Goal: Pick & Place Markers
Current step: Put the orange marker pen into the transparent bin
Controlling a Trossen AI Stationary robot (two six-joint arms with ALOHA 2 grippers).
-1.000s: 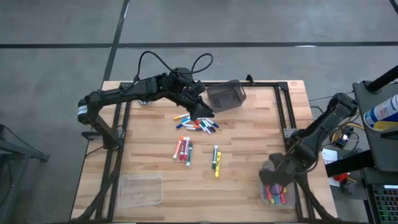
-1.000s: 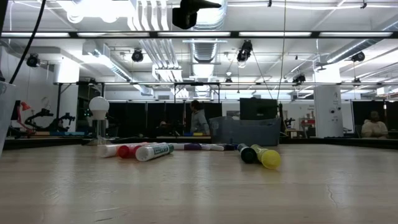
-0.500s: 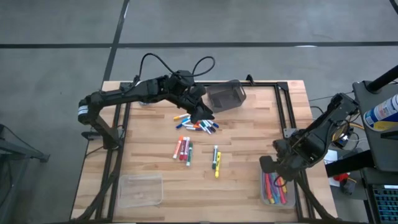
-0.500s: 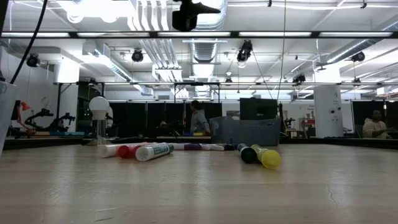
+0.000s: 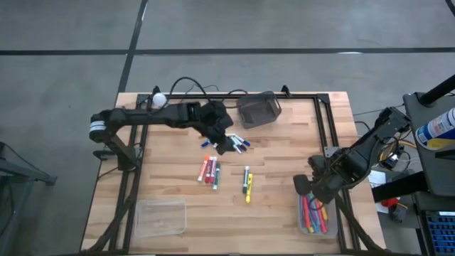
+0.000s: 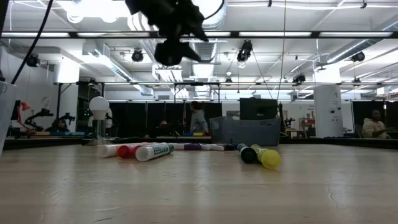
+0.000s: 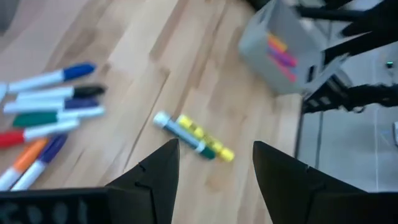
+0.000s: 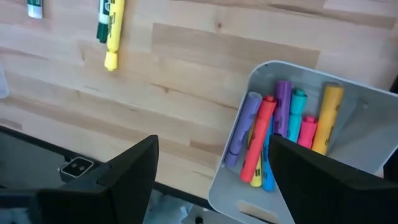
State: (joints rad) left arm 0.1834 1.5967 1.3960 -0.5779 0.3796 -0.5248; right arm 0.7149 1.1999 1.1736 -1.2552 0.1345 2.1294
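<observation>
Left gripper (image 7: 214, 171) half open, empty, markers (image 7: 50, 106) lying ahead of its fingers (image 7: 155, 180); right gripper (image 8: 211, 171) spread wide, empty, tray (image 8: 367, 149) past its fingertips.

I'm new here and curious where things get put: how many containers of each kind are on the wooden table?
Clear plastic trays: 2 (one empty, one holding coloured marker pens)
Dark mesh bin: 1
Total: 3

left gripper (image 5: 226, 142) dropped lower over the loose markers (image 5: 234, 144), and right gripper (image 5: 306, 186) backed off the tray (image 5: 316, 217) toward mid-table.
</observation>
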